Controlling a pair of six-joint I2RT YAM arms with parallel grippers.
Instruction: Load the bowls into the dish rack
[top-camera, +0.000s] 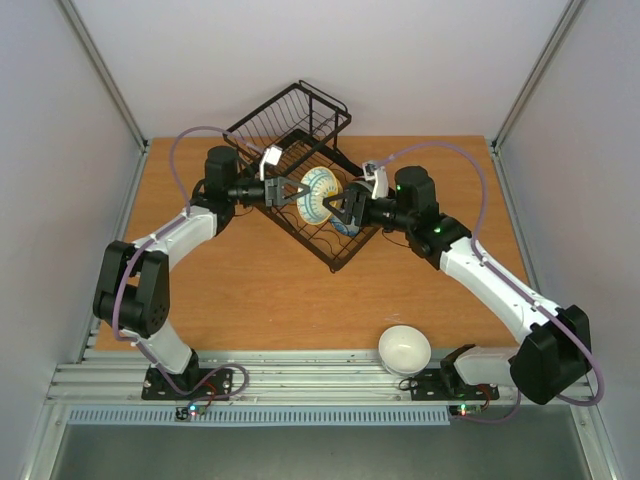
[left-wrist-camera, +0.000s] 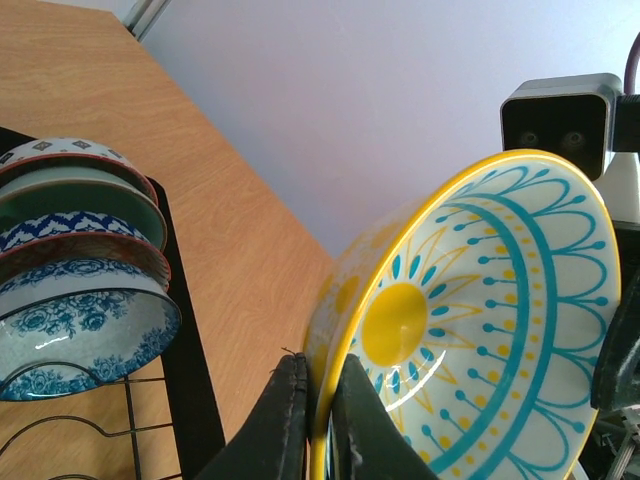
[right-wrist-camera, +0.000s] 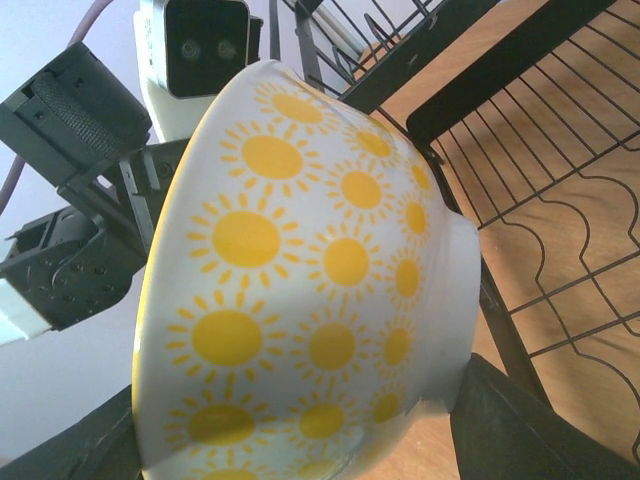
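Two claws met on the sun-patterned bowl (top-camera: 318, 194), with the dish rack (top-camera: 290, 120) below them. The left gripper (left-wrist-camera: 318, 370) pinched its rim. The right gripper (top-camera: 345, 207) straddled its body, though whether it gripped was unclear. This looked like a handover, so next one claw would need to release.

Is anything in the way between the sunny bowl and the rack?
Nothing visible. The left gripper and right gripper hold the sunny bowl on edge over the dish rack; the racked bowls stand off to one side.
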